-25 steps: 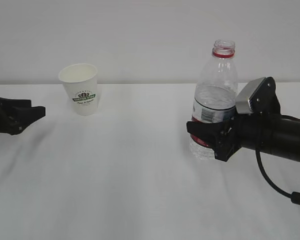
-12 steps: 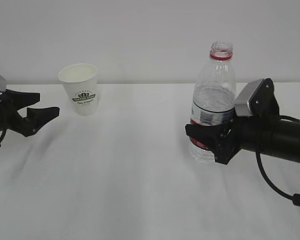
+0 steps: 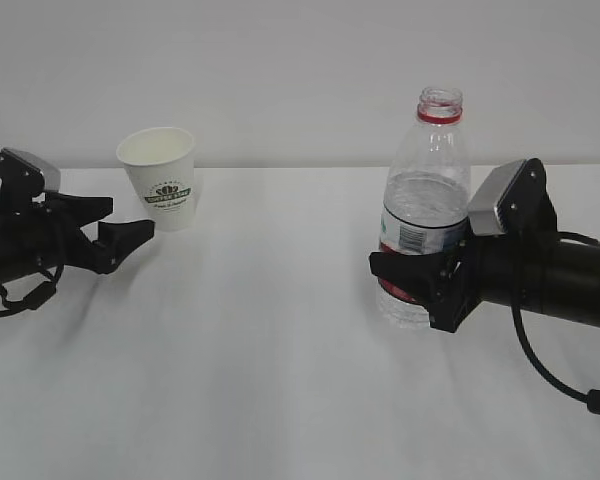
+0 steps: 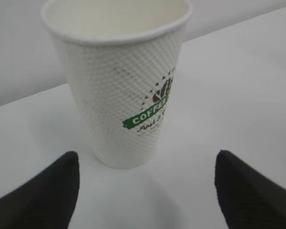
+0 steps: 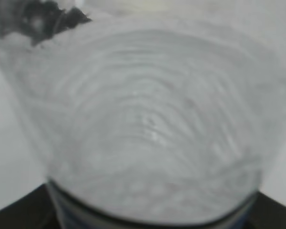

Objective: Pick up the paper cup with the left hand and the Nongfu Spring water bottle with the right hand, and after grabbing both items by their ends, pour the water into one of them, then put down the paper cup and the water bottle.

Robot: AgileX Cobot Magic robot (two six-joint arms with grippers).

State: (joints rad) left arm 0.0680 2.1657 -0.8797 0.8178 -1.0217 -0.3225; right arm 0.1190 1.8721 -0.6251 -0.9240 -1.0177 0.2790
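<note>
Left hand (image 3: 120, 243): low over the table at the left edge, jaws spread wide, tips pointing at the cup's lower wall. Holds nothing. The wide spread looks meant to straddle the cup's base.

Paper cup (image 3: 160, 178): upright on the white table (image 3: 280, 400), back left, just beyond the left fingertips and apart from them. In the left wrist view it (image 4: 119, 90) sits centred between the two black fingers (image 4: 43, 191), bare table on both sides of its foot.

Middle ground: bare cloth between cup and bottle, the two well apart. Room enough, I judge, to bring both together for the pour.

Nongfu Spring water bottle (image 3: 427, 200): upright, uncapped, water (image 3: 425, 195) roughly to the shoulder. Its base looks slightly clear of the cloth; hard to be sure.

Right hand (image 3: 415, 290): comes in from the right edge, jaws clamped round the bottle's lower part at the label, a low grip that leaves the neck free to tip.

Right wrist view: mostly the blurred bottle wall (image 5: 148, 129), black fingertips in the bottom corners.
</note>
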